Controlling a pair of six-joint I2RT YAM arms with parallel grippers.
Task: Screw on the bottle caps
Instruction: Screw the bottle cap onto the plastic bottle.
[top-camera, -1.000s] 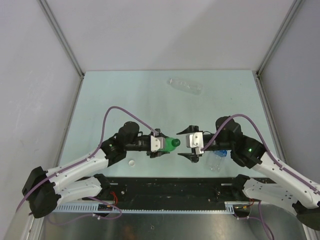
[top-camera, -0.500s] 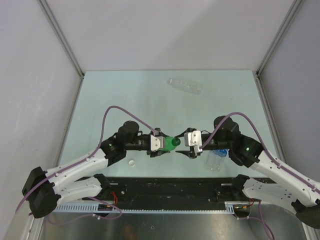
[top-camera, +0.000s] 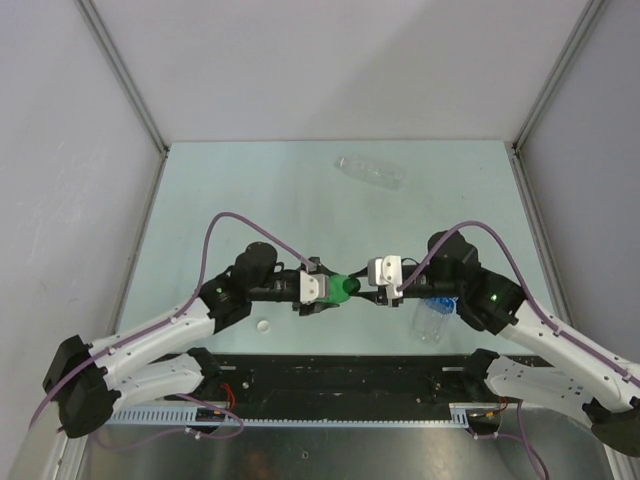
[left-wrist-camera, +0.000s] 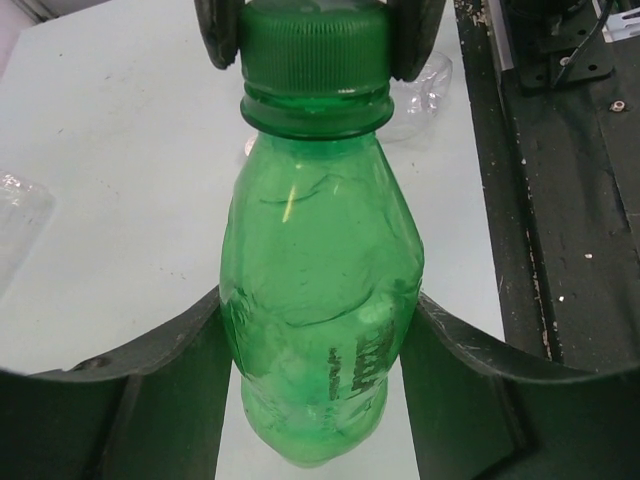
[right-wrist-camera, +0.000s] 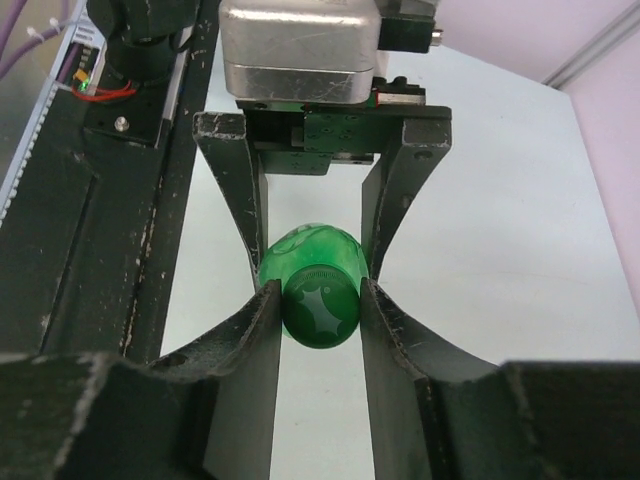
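Green cap (left-wrist-camera: 313, 40) pinched by right hand (right-wrist-camera: 320, 302); left hand (left-wrist-camera: 318, 335) grips green bottle (left-wrist-camera: 320, 240).

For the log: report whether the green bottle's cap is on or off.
On. The green cap sits on the neck of the green bottle, pinched by the right end effector; how tight, cannot tell.

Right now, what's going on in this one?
The left gripper holds the green bottle by its body, tilted cap end up above the table. The right gripper is shut on the green cap, which sits on the bottle's neck; how tight it is cannot be told. The unlabelled bottle lies at the far side, the blue-labelled bottle near the right gripper, and one white cap lies loose at the near left.
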